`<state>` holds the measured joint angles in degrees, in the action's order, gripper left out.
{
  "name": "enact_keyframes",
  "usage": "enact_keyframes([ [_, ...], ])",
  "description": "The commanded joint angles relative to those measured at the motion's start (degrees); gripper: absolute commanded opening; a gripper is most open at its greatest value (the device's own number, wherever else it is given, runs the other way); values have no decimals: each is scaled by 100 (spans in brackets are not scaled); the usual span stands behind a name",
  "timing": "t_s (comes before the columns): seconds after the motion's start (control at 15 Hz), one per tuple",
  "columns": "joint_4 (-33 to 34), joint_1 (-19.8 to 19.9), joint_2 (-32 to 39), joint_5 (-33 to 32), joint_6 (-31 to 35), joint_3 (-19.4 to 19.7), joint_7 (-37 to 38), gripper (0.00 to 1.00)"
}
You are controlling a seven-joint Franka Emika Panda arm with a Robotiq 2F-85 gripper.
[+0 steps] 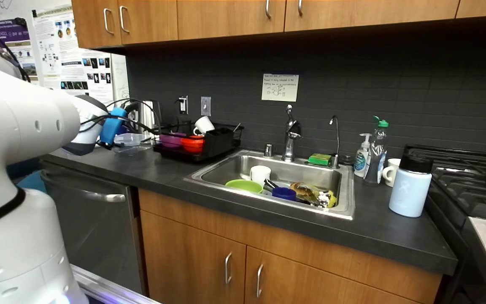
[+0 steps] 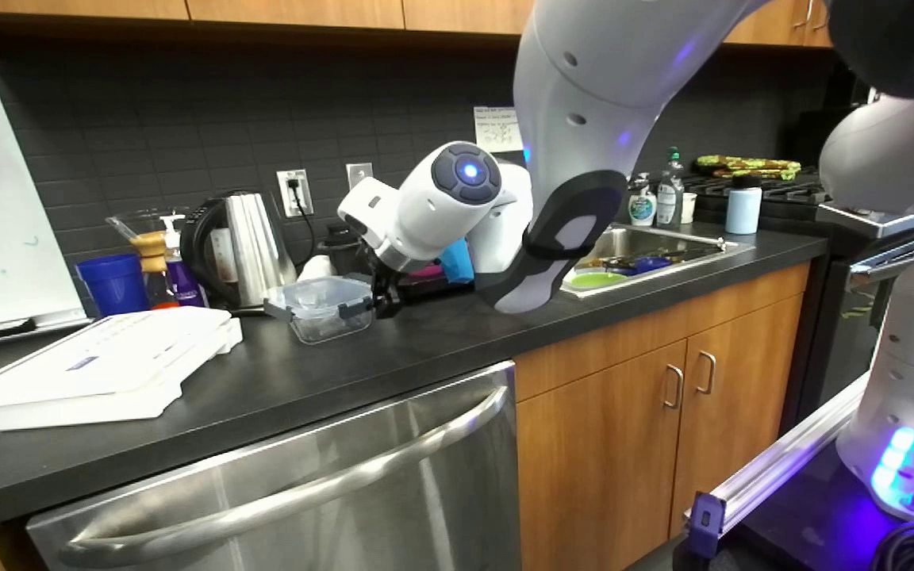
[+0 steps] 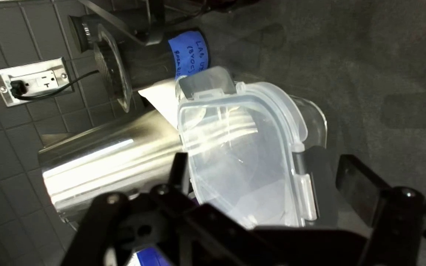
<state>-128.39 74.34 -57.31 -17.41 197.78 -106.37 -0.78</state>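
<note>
Plastic lid [image 3: 239, 159] partly behind fingers [image 3: 361, 186]

Tape [image 3: 189, 53]: blue, handwritten; "LAB US", its end cut off, then "(BYOC)", then a line that seems to begin "ROSA"; stuck on the dark canister [image 3: 146, 64].
Purple poster [image 1: 19, 36]: "SCHOOL" in pale capitals; the rest cannot be made out.
White poster [image 1: 72, 46]: headings and print, too small to read.
Wall note [image 1: 280, 87]: handwriting above a small drawing, illegible in both exterior views.
Flask [image 1: 410, 192]: small white emblem.
Soap [image 1: 361, 157]: printed label, too small to read.
</note>
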Motion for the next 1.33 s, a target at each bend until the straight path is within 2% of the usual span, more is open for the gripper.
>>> enact_keyframes([
  [0.0, -53, -55, 243, -8, 30, -44, -362, 100],
  [0.4, -80, -78, 317, -33, 32, -117, -437, 100],
  [1.27, 112, 227, 254, -22, 39, -390, -467, 100],
])
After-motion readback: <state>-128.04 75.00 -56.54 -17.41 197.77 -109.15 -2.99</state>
